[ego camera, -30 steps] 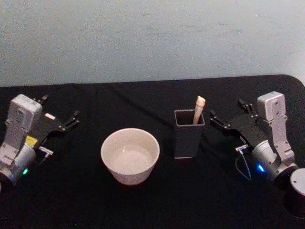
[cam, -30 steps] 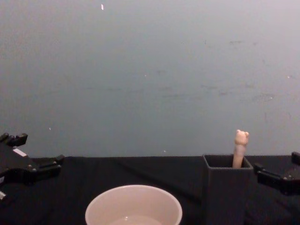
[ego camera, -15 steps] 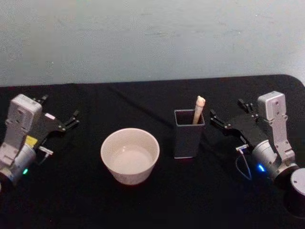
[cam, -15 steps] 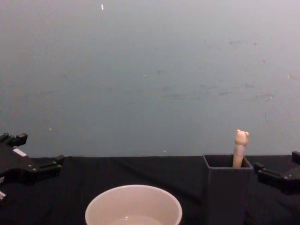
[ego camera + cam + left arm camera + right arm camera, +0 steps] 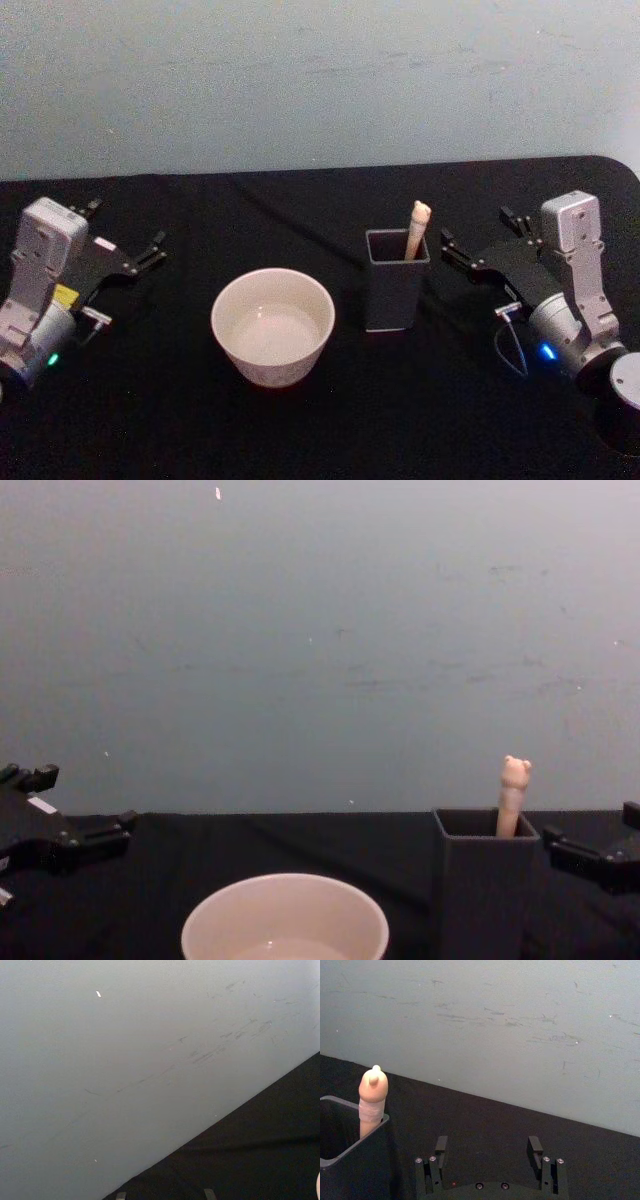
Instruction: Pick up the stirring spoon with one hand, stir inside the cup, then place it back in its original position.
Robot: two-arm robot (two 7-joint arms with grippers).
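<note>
There is no real change across the interval; in the head view the right gripper (image 5: 482, 243) sits in the same place as half a second ago and a second ago; the left gripper (image 5: 125, 237) shows no shift either against the tabletop (image 5: 320, 420); in the chest view the right gripper (image 5: 590, 852) is at the same height.

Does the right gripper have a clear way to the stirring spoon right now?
Probably yes: the right gripper, open, sits beside the holder, and the stirring spoon handle sticks above the rim, unobstructed.
</note>
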